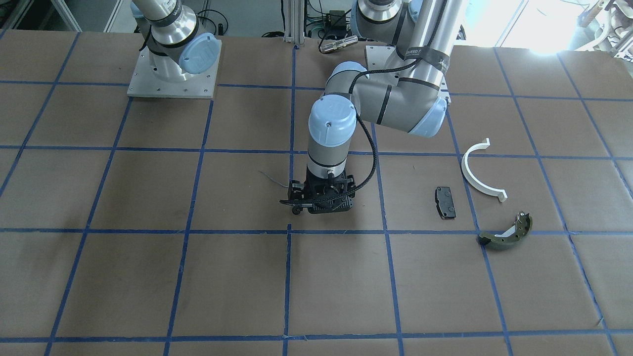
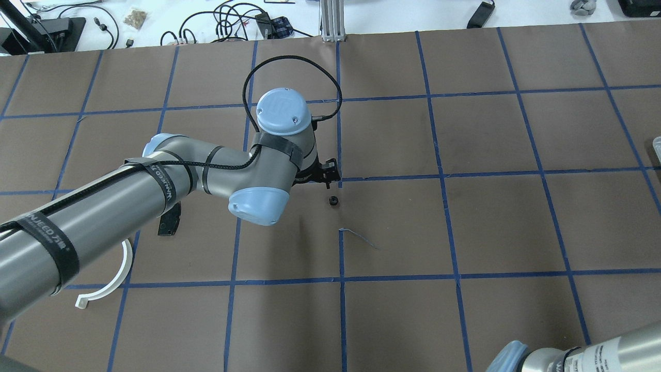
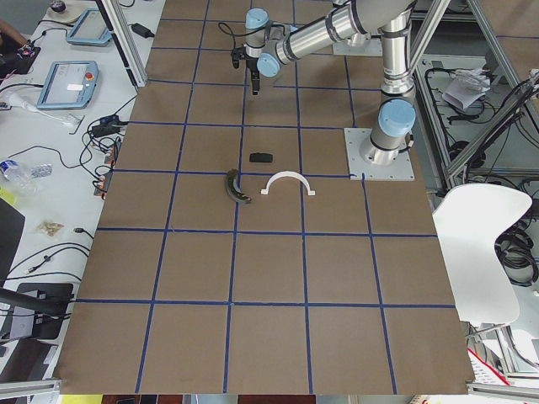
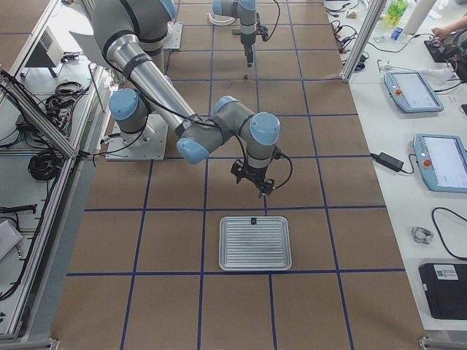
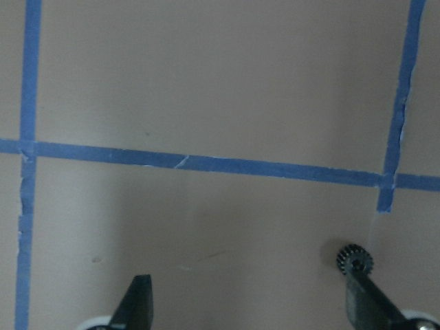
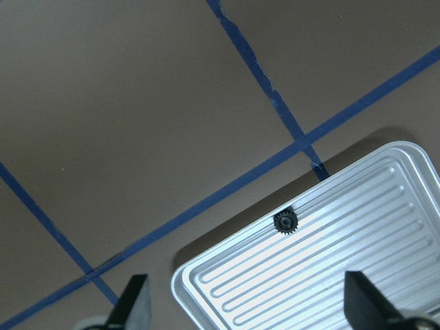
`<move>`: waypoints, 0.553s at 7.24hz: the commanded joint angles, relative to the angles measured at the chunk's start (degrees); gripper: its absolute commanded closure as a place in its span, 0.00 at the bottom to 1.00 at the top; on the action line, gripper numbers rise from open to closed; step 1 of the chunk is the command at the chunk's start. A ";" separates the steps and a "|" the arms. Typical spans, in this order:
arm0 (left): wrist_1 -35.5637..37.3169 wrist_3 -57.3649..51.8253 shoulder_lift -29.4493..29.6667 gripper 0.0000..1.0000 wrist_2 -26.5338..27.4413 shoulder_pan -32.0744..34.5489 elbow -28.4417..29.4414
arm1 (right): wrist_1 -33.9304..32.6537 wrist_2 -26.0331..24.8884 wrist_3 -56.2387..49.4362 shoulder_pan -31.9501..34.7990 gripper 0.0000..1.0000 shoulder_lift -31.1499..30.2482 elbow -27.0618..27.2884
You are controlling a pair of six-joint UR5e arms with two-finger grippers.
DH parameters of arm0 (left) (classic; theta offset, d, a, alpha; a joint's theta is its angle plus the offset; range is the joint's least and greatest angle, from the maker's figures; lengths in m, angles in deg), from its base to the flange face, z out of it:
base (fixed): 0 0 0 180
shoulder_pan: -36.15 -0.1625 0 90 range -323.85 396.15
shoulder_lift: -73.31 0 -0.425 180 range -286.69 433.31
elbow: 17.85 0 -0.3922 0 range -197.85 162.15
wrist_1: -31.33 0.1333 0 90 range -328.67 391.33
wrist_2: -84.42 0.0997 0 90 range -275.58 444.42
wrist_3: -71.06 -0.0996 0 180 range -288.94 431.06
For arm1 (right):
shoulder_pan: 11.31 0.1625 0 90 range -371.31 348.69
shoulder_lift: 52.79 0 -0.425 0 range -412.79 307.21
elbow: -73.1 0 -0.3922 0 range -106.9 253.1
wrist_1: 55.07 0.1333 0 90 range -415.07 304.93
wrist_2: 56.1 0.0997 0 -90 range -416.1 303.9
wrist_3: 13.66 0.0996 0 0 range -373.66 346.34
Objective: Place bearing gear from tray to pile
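Note:
A small black bearing gear (image 5: 354, 259) lies on the brown table just past one fingertip of my left gripper (image 5: 249, 289), which is open and holds nothing; the same gear (image 2: 333, 200) shows apart from the gripper in the overhead view. Another bearing gear (image 6: 284, 221) rests at the ribbed metal tray's rim (image 6: 227, 258), below my open right gripper (image 6: 247, 292). The pile lies far from both: a white half-ring (image 1: 477, 173), a black pad (image 1: 445, 202) and an olive curved shoe (image 1: 504, 235).
Blue tape lines (image 2: 341, 258) grid the brown table. The arms' base plates (image 1: 173, 79) sit at the table's robot side. Cables and pendants (image 4: 412, 91) lie on the white benches beside the table. A loose tape strip (image 2: 359, 235) curls near the gear.

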 commanded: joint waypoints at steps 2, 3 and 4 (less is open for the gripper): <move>3.19 0.29 3.21 0.00 0.08 2.27 0.30 | -0.94 0.69 -9.20 -3.04 0.00 11.38 -8.70; 3.28 0.37 3.47 0.00 0.08 2.35 0.30 | -3.56 2.18 -9.39 -3.05 0.00 12.72 -8.20; 3.20 0.37 3.56 0.00 0.08 2.36 0.30 | -4.72 2.80 -9.48 -3.05 0.00 13.95 -7.85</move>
